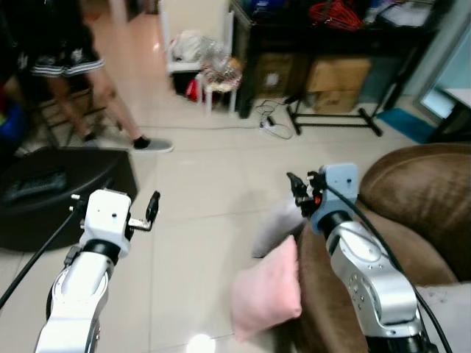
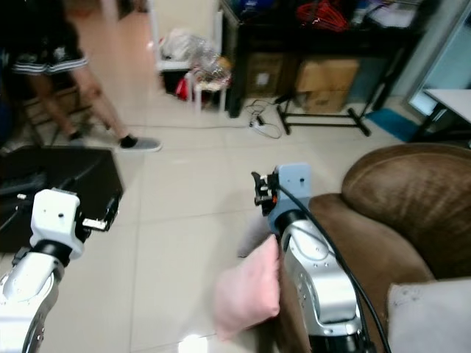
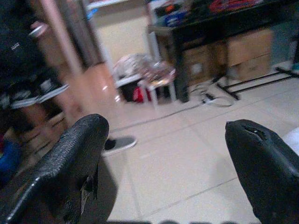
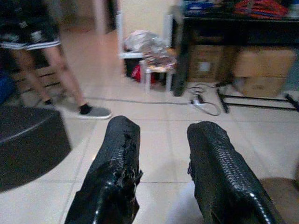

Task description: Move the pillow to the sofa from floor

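Soft pink square pillow point(image 1: 266, 296) leans on brown leather sofa point(image 1: 419, 198) arm, on floor. Right gripper point(image 1: 298, 190) above it, fingers narrowly apart, empty; left gripper point(image 1: 151, 209) wide. Lower right, open wider b4 pinching top edge.

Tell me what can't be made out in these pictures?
- Pink pillow: its underside and how it rests, hidden by the pillow itself, head views.
- Grey cushion behind it: partly covered by the pink pillow.
- Person: cut off by the top edge, blurred.
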You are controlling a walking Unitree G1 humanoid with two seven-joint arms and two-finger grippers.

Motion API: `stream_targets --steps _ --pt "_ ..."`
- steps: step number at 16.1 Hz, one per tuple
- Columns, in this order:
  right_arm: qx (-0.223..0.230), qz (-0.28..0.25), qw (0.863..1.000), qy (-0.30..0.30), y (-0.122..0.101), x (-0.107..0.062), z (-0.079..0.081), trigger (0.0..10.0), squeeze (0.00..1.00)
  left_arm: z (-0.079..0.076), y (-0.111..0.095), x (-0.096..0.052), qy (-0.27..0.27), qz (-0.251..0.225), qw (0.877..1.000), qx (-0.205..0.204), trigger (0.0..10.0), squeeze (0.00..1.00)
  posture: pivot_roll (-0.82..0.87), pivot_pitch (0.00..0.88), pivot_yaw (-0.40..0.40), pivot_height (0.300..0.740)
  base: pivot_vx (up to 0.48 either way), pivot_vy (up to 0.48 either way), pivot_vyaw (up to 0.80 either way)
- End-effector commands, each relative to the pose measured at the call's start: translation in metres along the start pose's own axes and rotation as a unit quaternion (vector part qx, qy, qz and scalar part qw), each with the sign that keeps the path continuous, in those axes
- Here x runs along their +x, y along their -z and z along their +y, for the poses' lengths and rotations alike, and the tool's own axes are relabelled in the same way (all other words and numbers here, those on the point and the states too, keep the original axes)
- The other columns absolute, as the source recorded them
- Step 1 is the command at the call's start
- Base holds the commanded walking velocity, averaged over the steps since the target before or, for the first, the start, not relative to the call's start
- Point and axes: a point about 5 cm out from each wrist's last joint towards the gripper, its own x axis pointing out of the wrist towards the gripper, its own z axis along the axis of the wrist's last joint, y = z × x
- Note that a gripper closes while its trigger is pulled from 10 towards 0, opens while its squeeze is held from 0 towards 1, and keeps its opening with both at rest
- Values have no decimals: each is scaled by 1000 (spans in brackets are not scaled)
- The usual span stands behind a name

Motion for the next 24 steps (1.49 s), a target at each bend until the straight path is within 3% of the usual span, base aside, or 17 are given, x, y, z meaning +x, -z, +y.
stream_targets --steps 1,6,9,11,12,16,24 --pt "-4 0 1000 19 0 -3 -12 10000 0 -10 -2 2 19 -5 1000 -8 10000 0 24 0 -45 740 307 0 -788" --pt "-8 -2 1000 17 2 -3 -11 10000 0 -10 -3 2 22 -7 1000 -7 10000 0 28 0 -43 740 308 0 0" --pt "-59 1 998 -15 3 -5 -7 10000 0 -11 -3 2 25 -8 1000 -6 10000 0 28 0 -40 740 307 0 533" --pt "-53 2 998 -15 4 -5 -8 10000 0 -14 -3 3 30 -9 1000 -4 10000 0 26 0 -38 740 309 0 800" --pt "-29 4 1000 -1 6 -5 -12 10000 0 -15 -3 4 33 -10 999 -2 10000 0 26 0 -38 740 292 0 0" --pt "-32 10 999 -1 9 -6 -15 10000 0 -15 -1 5 24 -5 1000 6 10000 0 20 0 -36 740 0 0 0" --pt "-24 17 999 36 14 -7 -23 10000 0 -9 5 2 7 9 1000 11 10000 0 27 0 -52 661 0 0 0"
